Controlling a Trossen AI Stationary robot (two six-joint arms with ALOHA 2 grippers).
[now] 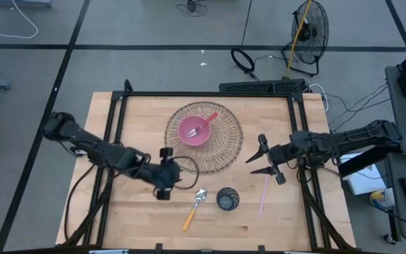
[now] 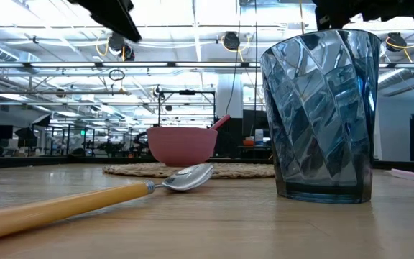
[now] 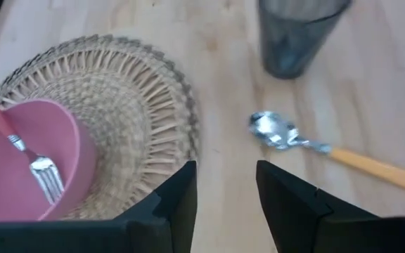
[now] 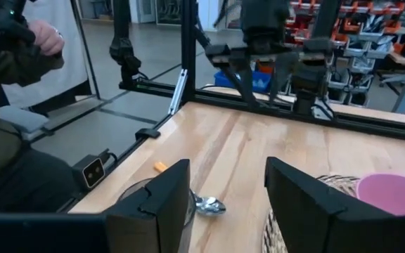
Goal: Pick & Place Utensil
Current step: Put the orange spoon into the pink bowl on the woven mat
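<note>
1. The left gripper [image 1: 178,171] hovers over the bench [image 1: 139,212] at the woven mat's [image 1: 228,148] edge, jaws spread and empty.
2. A pink-handled fork [image 1: 204,125] rests in the pink bowl [image 1: 192,134] on the mat.
3. The yellow-handled spoon [image 1: 194,208] lies beside the dark glass [image 1: 227,199].
4. A pink straw [image 1: 263,195] lies beyond.
5. The right gripper [image 1: 259,160] hangs nearby, jaws partly open and empty.

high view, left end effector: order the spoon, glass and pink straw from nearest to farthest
From the left end effector, open beside the woven mat:
1. Spoon, just toward the table's front edge.
2. Glass, past the spoon's bowl.
3. Pink straw, farthest, below the right arm.
</note>
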